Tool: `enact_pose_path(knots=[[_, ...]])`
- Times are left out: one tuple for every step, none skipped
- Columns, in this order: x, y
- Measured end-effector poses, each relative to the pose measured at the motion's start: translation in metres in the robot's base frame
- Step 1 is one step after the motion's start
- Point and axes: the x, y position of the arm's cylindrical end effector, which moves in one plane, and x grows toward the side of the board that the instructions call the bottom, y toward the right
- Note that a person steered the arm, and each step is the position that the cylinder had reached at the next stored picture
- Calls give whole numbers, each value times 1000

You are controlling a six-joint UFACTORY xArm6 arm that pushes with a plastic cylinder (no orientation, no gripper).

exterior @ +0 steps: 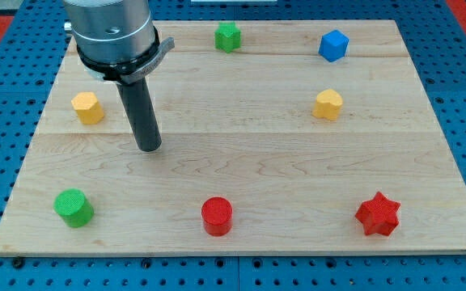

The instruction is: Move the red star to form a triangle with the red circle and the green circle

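Note:
The red star [378, 214] lies near the board's bottom right corner. The red circle [217, 216] sits at the bottom middle. The green circle [74, 208] sits at the bottom left. My tip [149, 149] rests on the board left of centre, above and between the green circle and the red circle, far to the left of the red star. It touches no block.
A yellow block [87, 107] lies to the left of the rod. A green block [227, 36] and a blue block [333, 45] sit along the top edge. Another yellow block [328, 104] lies at the right middle. The wooden board [249, 145] rests on a blue pegboard.

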Motion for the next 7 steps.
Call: enact_pose_path(knots=[[-3,117],[-3,233],[16,373],[121,412],[151,386],[131,328],[77,271]])
